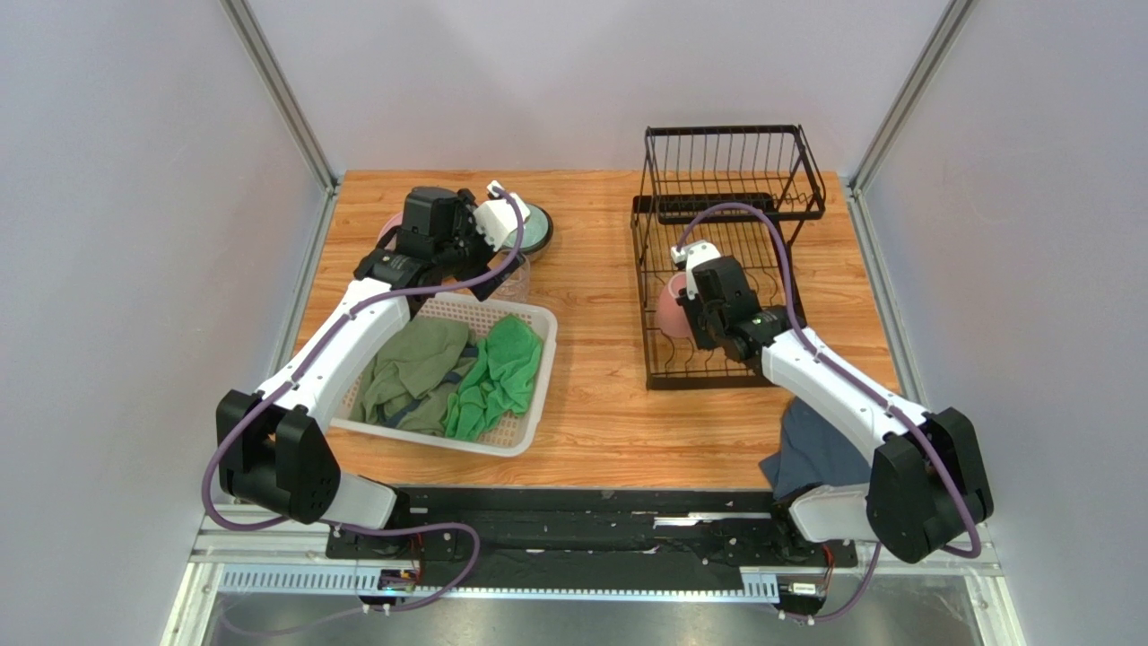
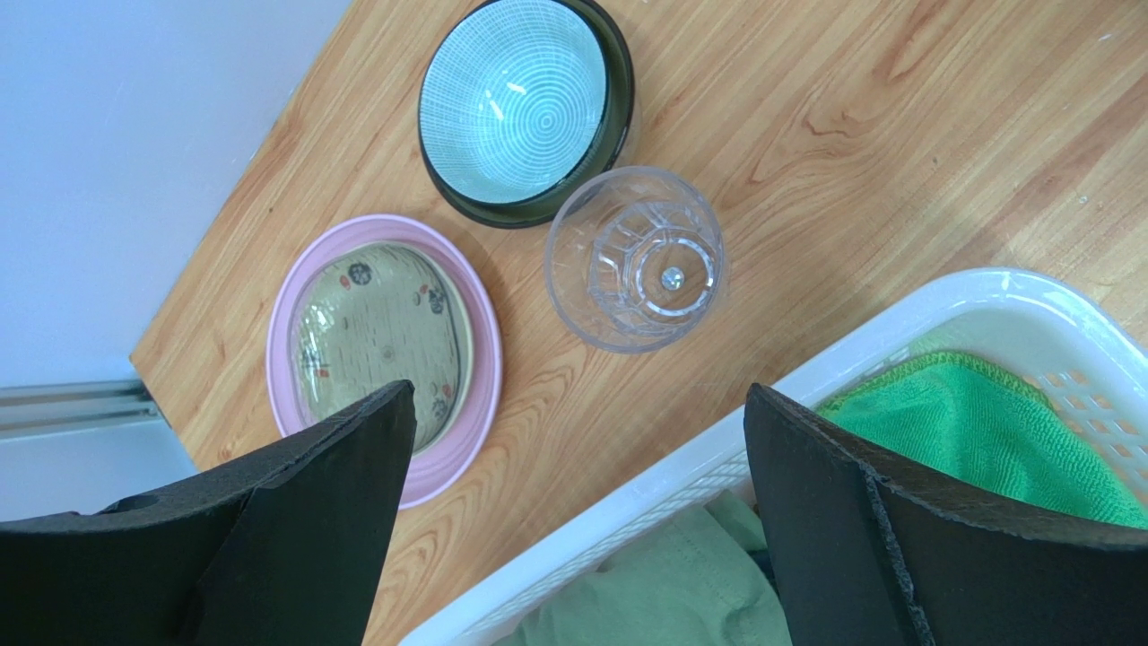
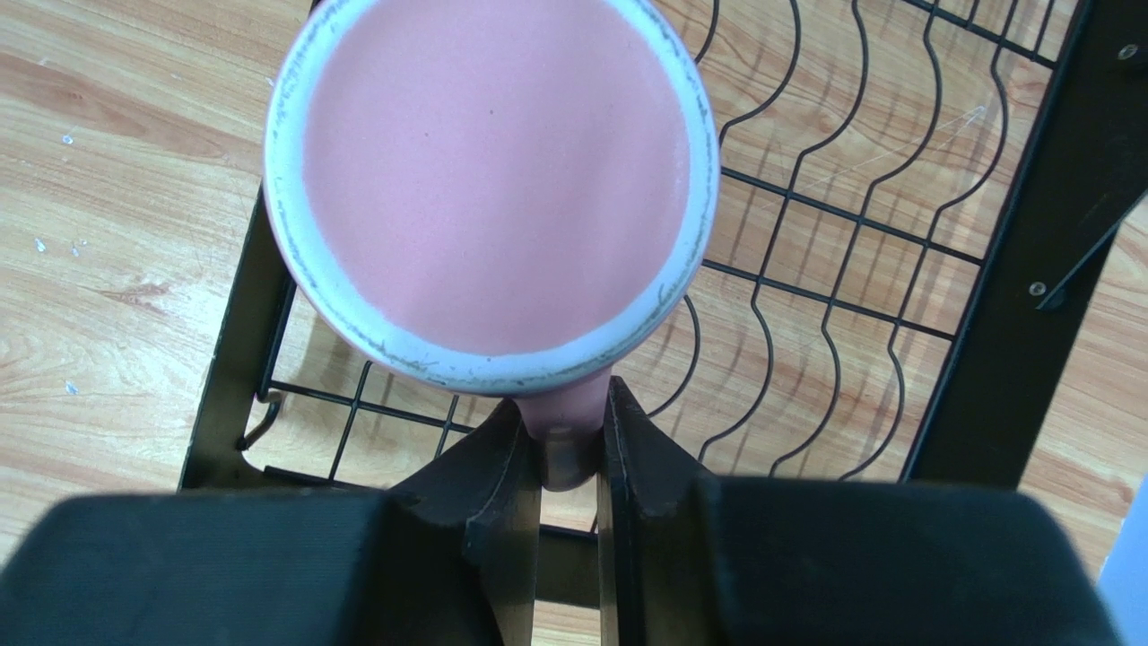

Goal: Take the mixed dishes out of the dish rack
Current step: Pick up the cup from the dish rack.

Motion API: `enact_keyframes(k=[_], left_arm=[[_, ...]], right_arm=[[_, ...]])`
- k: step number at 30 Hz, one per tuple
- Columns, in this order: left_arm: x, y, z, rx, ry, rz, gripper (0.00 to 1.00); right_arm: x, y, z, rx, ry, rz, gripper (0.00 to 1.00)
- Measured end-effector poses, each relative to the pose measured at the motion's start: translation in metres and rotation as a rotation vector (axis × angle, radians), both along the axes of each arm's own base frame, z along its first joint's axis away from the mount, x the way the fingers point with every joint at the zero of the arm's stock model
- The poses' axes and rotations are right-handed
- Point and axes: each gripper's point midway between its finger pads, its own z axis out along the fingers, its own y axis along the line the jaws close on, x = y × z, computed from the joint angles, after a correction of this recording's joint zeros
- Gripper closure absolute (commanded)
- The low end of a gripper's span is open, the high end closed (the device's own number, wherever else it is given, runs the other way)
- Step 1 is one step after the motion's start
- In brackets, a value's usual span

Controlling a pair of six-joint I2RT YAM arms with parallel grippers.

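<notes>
"The pink ceramic mug (image 3: pixel 492 189), is it the last dish in the black wire two-tier dish rack (image 1: pixel 735 135)?"

"I think yes. In the top view the slotted upper shelf shows no dish. The lower tray shows only this mug, at its left side toward the front corner (the right arm covers a part of the tray, so I am not fully sure)."

"And what holds it?"

"The right gripper (image 3: pixel 569 451). Its two fingers are closed on a pink stub under the mug, which I judge to be the handle. To the wrist camera the mug shows a round pink face with a pale, a little worn rim. Mouth or bottom, I cannot tell. Whether it rests on the wires or is lifted, I cannot tell either."

"What is out of the rack?"

"On the wooden table (image 2: pixel 876 108), at the far left, stands the round teal bowl (image 2: pixel 512 101) with fine lines inside and a dark outer wall. The clear glass cup (image 2: pixel 633 259) is just beside it. The large pink plate (image 2: pixel 364 232) is near, with the smaller cream patterned plate (image 2: pixel 377 343) lying on it. A grey plate I find in no view. So most of the work seems done, and the mug is left to move."

"And the left gripper (image 2: pixel 573 404)?"

"It hangs above these dishes with fingers wide apart, holding nothing, beside the white plastic mesh basket (image 2: pixel 943 303) with the green cloths (image 2: pixel 997 431)."
</notes>
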Motion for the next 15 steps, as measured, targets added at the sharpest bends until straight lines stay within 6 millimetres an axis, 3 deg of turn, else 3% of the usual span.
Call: enact_keyframes(k=[6,15], left_arm=[[0.0,0.0,0.0,-0.003,0.001,0.001,0.01],[0.0,-0.005,0.002,-0.034,0.002,-0.001,0.01]], right_arm=[[-0.003,-0.005,0.016,-0.001,-0.035,0.001,1.0],[-0.003,-0.008,0.06,0.031,-0.136,0.0,1.0]])
